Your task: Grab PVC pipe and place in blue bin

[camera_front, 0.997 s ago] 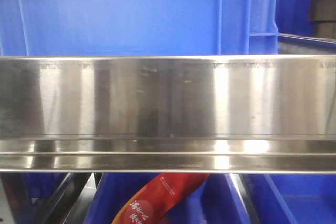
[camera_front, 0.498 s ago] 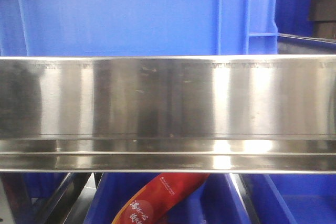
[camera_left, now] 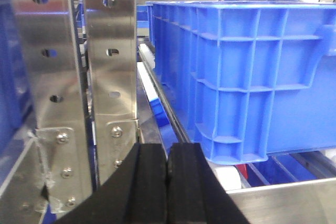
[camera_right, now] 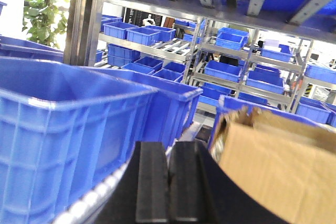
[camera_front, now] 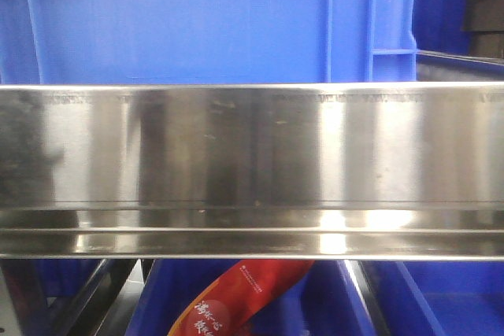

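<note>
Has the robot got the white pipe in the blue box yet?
Not that these pictures show. No pipe appears in any view. Both the left gripper and right gripper are shut on nothing, beside a blue bin. Finding, grabbing and dropping the pipe all seem left.

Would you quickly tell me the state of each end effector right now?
Left end effector: closed, holding nothing.
Right end effector: closed, holding nothing.

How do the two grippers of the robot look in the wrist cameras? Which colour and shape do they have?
Only the fingers show. The left gripper has two matte black, flat, block-like fingers that widen downward. The right gripper looks the same: black, squared pads. No cables or markings are visible on either.
</note>
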Robot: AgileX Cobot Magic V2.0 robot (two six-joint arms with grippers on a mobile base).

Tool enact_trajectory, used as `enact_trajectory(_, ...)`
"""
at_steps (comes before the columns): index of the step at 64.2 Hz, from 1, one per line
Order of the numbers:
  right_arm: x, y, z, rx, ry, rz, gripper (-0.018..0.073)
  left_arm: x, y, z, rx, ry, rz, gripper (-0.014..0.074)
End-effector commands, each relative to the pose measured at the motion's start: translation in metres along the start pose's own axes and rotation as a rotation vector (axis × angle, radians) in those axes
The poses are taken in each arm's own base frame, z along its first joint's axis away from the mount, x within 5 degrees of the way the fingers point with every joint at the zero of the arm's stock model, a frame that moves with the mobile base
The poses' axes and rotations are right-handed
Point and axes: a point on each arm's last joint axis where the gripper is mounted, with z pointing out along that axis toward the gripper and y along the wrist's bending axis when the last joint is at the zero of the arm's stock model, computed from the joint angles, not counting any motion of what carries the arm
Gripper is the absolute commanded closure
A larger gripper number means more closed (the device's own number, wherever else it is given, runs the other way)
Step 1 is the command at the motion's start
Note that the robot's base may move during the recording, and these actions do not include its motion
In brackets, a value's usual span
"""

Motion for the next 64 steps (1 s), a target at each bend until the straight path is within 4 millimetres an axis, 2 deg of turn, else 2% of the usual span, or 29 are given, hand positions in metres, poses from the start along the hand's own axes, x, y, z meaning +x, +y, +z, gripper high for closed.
enact_trajectory(1,0.01,-0.001,-0.008,0.015,-0.02,-0.004,0.0722,0.005,-0.001,0.003,0.005,-0.021,-0.013,0.0707)
enact_trajectory(8,0.02,0.0,-0.005,0.024,0.034,-0.011,0.0722,0.002,-0.001,0.004,0.009,-0.069,-0.013,0.0707)
enact_trajectory(22,0.033,0.004,0.0,0.026,0.089,-0.035,0.0722,0.01,-0.002,0.007,0.017,-0.042,-0.031,0.0707)
enact_trajectory(35,0.035,0.003,0.001,0.034,0.091,-0.055,0.0722,0.023,-0.003,0.014,0.029,-0.034,-0.056,0.0707)
enact_trajectory(64,0.038,0.002,0.001,0.045,0.123,-0.055,0.0722,0.022,-0.003,0.014,0.033,-0.043,-0.066,0.0707)
